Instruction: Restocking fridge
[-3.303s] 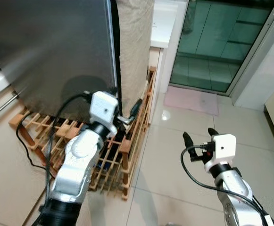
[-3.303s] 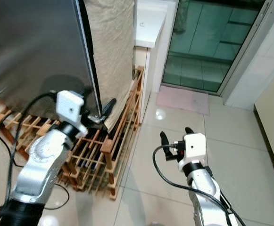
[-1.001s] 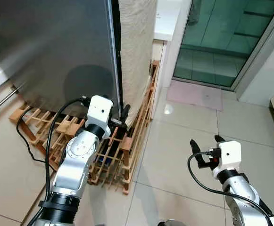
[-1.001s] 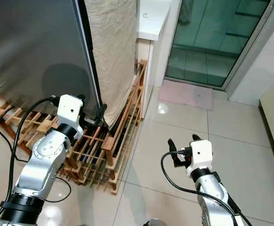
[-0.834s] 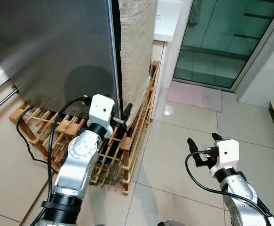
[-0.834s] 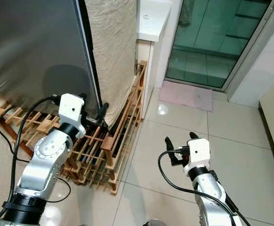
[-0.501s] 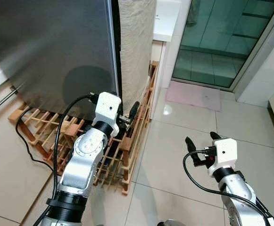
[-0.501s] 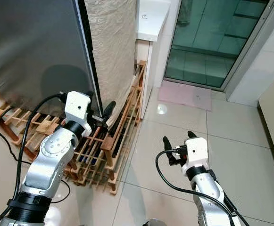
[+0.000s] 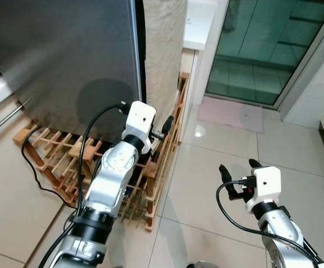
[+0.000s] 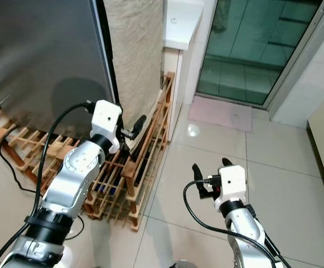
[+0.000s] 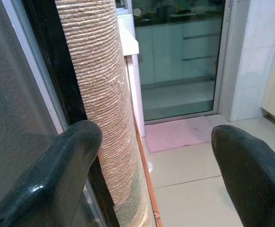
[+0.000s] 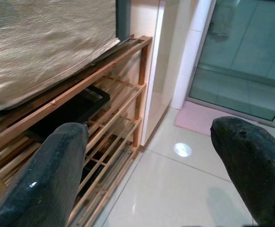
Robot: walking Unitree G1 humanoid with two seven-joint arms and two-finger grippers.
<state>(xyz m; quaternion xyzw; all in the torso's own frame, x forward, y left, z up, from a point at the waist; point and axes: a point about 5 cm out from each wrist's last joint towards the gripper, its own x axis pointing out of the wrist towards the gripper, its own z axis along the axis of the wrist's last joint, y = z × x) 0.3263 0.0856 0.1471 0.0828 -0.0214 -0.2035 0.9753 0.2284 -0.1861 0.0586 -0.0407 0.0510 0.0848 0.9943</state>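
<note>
The fridge shows as a grey steel door (image 9: pixel 61 61) with a black edge strip (image 11: pixel 47 71), and a beige woven cloth (image 9: pixel 164 50) hangs over its side. My left gripper (image 9: pixel 160 131) is open and empty, low down by the door's right edge and in front of the cloth. In the left wrist view its fingers (image 11: pixel 47 189) frame the black strip and the cloth. My right gripper (image 9: pixel 238 168) is open and empty, held over the tiled floor to the right, pointing toward the rack.
A low wooden slatted rack (image 9: pixel 56 162) lies under and beside the fridge, with a black cable (image 9: pixel 30 167) trailing across it. A white cabinet (image 9: pixel 198 22), a glass door (image 9: pixel 262 50) and a pink mat (image 9: pixel 231 114) lie beyond. Tiled floor (image 9: pixel 206 184) spreads to the right.
My left gripper has sunk a little and swung right, from the gap at the door's lower edge out in front of the cloth. The right gripper has barely moved.
</note>
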